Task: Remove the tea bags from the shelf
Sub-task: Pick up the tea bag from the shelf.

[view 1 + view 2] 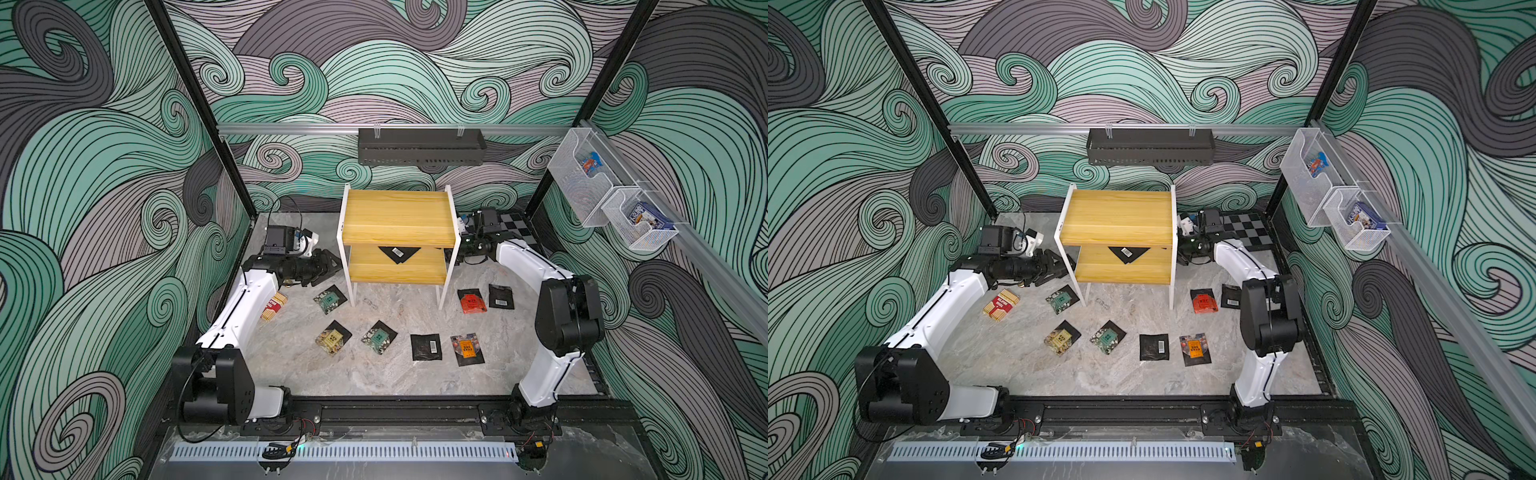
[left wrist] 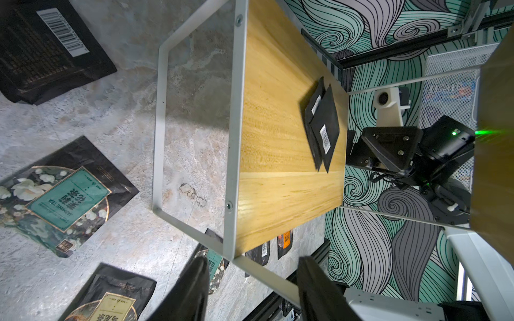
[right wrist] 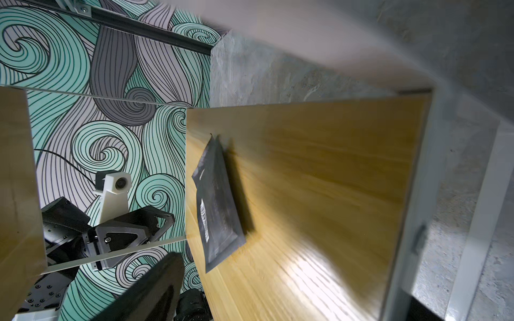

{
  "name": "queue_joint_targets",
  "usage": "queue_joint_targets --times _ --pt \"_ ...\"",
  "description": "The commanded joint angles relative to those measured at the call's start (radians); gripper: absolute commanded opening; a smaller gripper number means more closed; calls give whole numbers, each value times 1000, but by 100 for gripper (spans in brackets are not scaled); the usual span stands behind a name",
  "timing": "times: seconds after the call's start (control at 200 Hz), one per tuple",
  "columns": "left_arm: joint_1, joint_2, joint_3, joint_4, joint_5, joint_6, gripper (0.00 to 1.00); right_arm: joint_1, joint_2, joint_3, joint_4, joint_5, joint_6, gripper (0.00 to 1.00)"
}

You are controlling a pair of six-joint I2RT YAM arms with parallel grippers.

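Two black tea bags (image 2: 324,122) with white barcode labels lie flat and overlapped on the lower board of the shelf (image 1: 398,216). In both top views only one barcoded corner shows beneath the bare top board. The shelf stands upright toward 12 o'clock on the table (image 1: 374,378).

The left gripper (image 1: 330,266) hangs at the shelf's 9 o'clock, level with the lower tier and just outside the white frame. Its fingers are spread and it holds nothing. The right gripper (image 1: 452,254) sits at the shelf's 3 o'clock, partly hidden by a leg, with its jaws wide apart and empty.

Eight more sachets lie on the table, one of them a black barcoded one under the left gripper. A teal sachet (image 1: 329,298) is at the shelf's 7 o'clock. Toward 6 o'clock lies a row of a yellow sachet (image 1: 332,337), a second teal one (image 1: 378,336), a black barcoded sachet (image 1: 425,347) and an orange sachet (image 1: 467,349). At 4 o'clock lie a red sachet (image 1: 471,301) and another black sachet (image 1: 500,297). A striped box (image 1: 1001,305) rests at 8 o'clock beside the left arm.
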Motion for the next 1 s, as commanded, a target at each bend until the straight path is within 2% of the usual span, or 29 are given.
queue_joint_targets --times 0.0,0.32,0.48,0.996 --pt "-12 5 -5 -11 6 10 54 21 24 36 -28 0 -24 94" --pt "-23 -1 -16 -13 -4 7 53 50 55 57 -29 48 -8 88" --pt "-25 3 -19 -13 -4 8 52 62 64 51 -26 105 6 81" --pt "-25 -4 -36 -17 -11 16 52 73 47 -27 4 291 57 74"
